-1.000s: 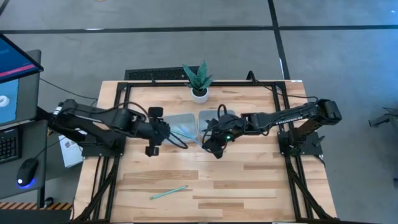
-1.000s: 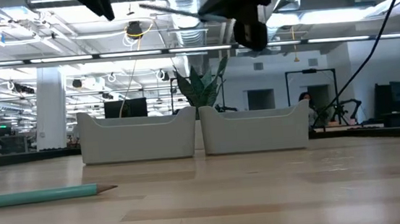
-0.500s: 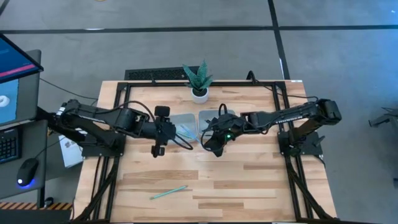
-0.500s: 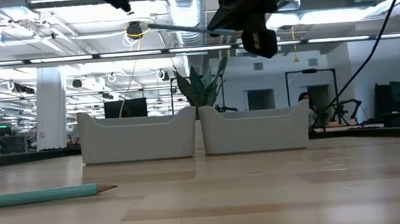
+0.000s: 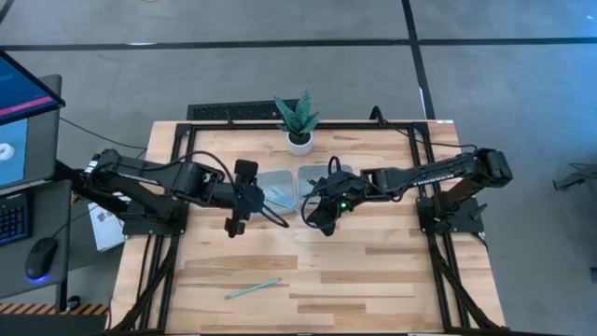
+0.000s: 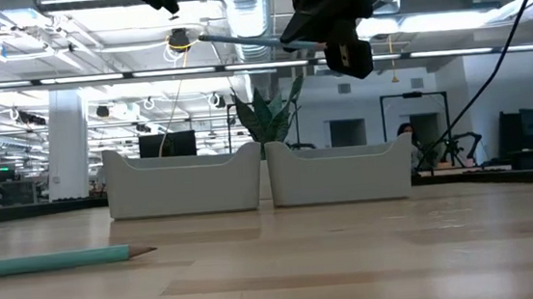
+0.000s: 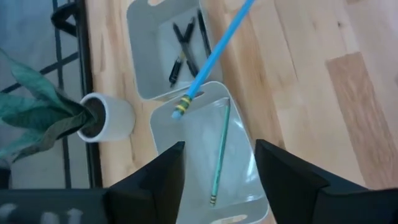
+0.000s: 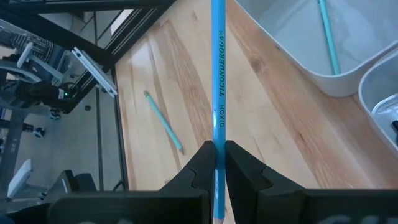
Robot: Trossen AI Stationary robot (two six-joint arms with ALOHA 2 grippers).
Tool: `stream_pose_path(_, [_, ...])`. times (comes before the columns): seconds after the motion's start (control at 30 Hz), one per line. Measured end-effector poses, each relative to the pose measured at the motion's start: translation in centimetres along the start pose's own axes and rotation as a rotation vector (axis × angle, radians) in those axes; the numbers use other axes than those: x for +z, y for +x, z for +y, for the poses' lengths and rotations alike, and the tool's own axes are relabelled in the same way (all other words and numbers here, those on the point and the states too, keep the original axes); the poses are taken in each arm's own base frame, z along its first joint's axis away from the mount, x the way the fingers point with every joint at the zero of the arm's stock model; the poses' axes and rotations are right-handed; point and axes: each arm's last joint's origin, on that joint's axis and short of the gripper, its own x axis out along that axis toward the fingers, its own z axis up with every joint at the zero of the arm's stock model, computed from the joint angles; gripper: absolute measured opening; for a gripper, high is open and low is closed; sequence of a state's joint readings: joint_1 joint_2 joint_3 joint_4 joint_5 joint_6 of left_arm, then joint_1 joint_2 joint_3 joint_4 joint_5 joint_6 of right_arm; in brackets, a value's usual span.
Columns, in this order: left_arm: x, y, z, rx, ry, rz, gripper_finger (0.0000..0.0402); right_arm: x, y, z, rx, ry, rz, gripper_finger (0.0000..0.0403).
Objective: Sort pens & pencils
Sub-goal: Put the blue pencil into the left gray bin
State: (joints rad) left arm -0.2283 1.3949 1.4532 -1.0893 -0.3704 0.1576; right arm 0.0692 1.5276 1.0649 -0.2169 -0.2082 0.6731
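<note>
Two fingers of the right gripper (image 8: pixel 216 167) pinch a pencil (image 8: pixel 218 81) above the trays. The left gripper (image 7: pixel 219 163) gapes, seemingly empty. The left wrist view shows pens (image 7: pixel 185 45) in the far tray (image 7: pixel 144 74); another pencil (image 5: pixel 252 289) lies near the desk's front edge.

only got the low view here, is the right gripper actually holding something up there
Observer: Yes, the right gripper is shut on a blue pencil.
Operator: anything in the trays yet
Observer: One teal pencil lies in the left tray.
Operator: and the other tray
Observer: The right tray holds dark pens.
Operator: left arm busy?
Observer: The left gripper is open and empty over the left tray.
</note>
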Motion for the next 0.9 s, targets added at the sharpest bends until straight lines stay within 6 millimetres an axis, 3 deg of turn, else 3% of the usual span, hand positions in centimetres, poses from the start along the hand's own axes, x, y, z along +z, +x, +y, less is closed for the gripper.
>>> stream_pose_path(0.3, [-0.2,0.0,0.1,0.051,-0.054,0.027,0.0265,0.1,0.0,0.1,0.011,0.030,-0.013,0.0049])
stream_pose_path(0.63, [-0.7,0.0,0.0,0.047,-0.081,0.079,0.0277,0.2,0.0,0.1,0.015,0.063,-0.017,0.0049])
stream_pose_path(0.9, [1.0,4.2,-1.3,0.027,0.198,0.151,0.0277,0.1,0.0,0.1,0.016,0.116,-0.011,0.0049])
